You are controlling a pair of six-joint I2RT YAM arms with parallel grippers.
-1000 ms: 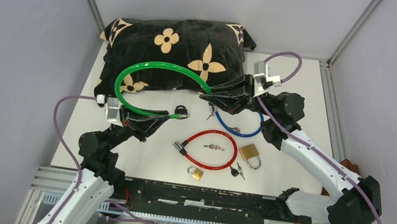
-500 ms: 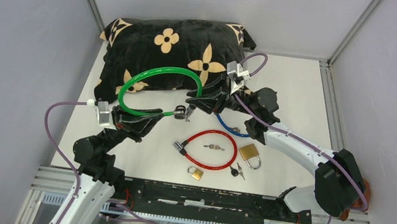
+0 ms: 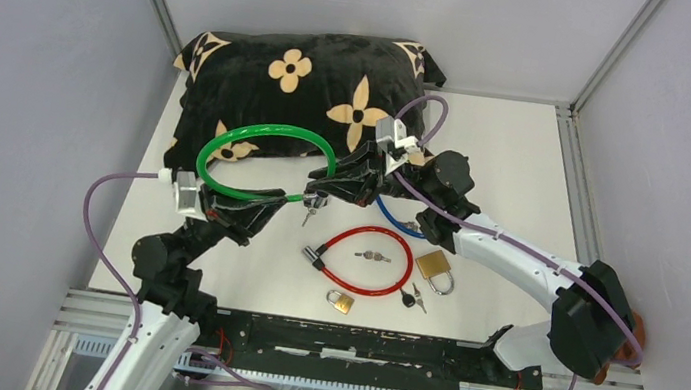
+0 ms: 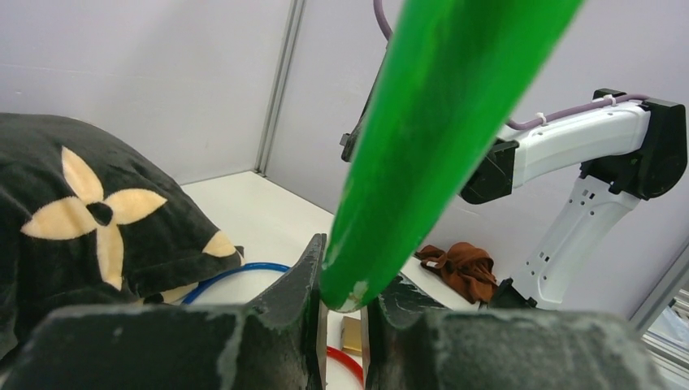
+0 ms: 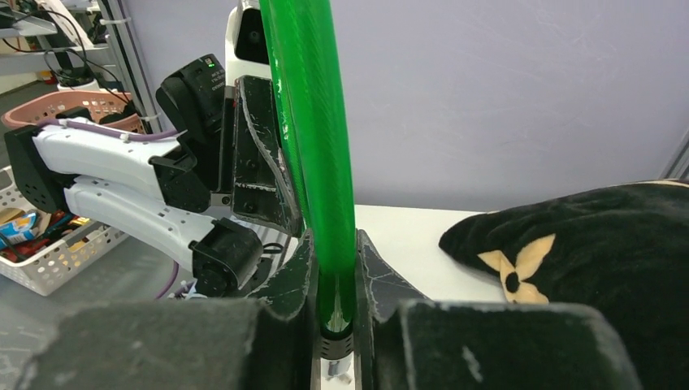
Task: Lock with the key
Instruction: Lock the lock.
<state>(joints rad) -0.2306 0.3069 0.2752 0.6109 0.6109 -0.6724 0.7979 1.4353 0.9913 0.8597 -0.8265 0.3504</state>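
- Over mid-table, both arms lean inward — the left gripper (image 3: 272,204) pinches one end of the green cable lock (image 3: 274,129), and the right gripper (image 3: 320,192) pinches the other end at its black head.
- Below that head, keys (image 3: 308,214) dangle.
- White table (image 3: 518,157); black flowered pillow (image 3: 307,74) behind — grey walls (image 3: 26,62) around.

A black flowered pillow (image 3: 264,94) lies on the white table (image 3: 529,149).

The green cable lock (image 3: 269,131) is a glossy loop, held up in a tall arch. Its bare tip is pinched in the left gripper (image 3: 270,202). Its black lock head (image 3: 314,196) end is clamped in the right gripper (image 3: 324,190), with a small key (image 3: 307,214) dangling just below.
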